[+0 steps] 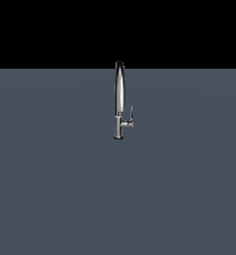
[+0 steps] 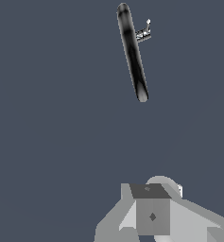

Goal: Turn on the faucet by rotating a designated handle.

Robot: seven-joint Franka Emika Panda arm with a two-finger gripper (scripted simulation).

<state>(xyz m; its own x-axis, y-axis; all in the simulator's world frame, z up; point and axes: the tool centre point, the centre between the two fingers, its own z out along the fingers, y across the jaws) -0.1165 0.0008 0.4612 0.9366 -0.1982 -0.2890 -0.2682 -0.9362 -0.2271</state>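
The chrome faucet (image 1: 119, 94) stands upright on the grey floor, its arched spout seen edge-on. The handle (image 1: 131, 115) is a thin lever blade pointing up from a short stub on the base, on the exterior view's right. In the wrist view the faucet (image 2: 132, 52) is seen from above as a dark shiny bar, with the handle (image 2: 145, 29) beside its far end. My gripper (image 2: 150, 191) shows only in the wrist view, well away from the faucet and touching nothing. Its fingers (image 2: 152, 215) read as one block with no gap, so it looks shut and empty.
The flat grey floor (image 1: 50, 189) spreads all round the faucet. The robot arm does not show in the exterior view. The background above the floor is black.
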